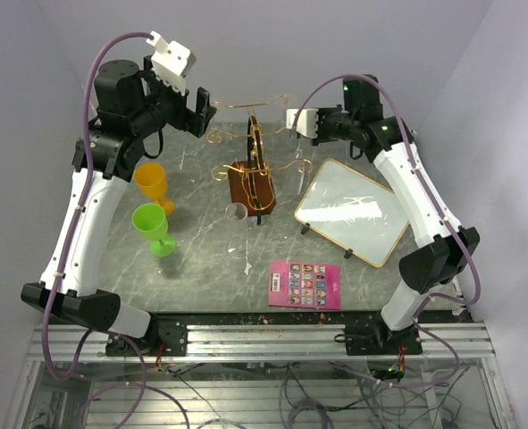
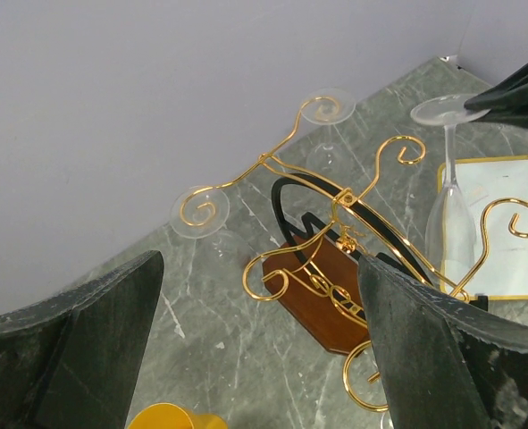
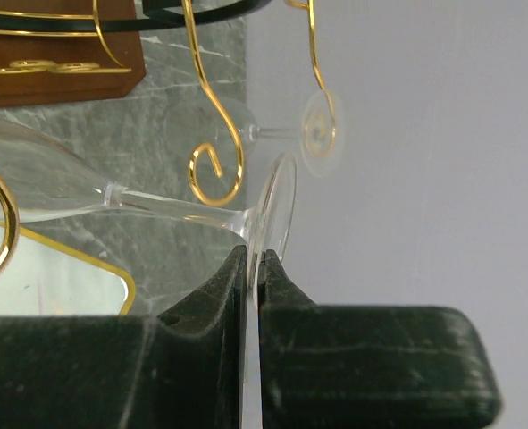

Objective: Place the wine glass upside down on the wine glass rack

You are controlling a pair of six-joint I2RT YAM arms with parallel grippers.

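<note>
We pinch the clear wine glass [image 3: 277, 206] by its foot with our right fingers [image 3: 219, 304], beside the gold scroll-armed rack [image 1: 250, 188]. Our left fingers [image 2: 85, 349] gape empty. The pink card [image 1: 305, 284] prints too small to read.

- A grey marbled table [image 1: 205, 264] carries everything.
- An orange goblet [image 1: 150, 181] stands upright on the left side.
- A green goblet [image 1: 152, 223] stands upright just beside it, nearer the front edge.
- A gold-framed glossy white board [image 1: 351, 213] is on the right, tilted on small dark feet.
- A pink card [image 1: 305, 284] printed with a grid of small pictures lies flat near the front edge.
- A small pale cup [image 1: 237, 212] sits near the middle, too small to tell more.
</note>
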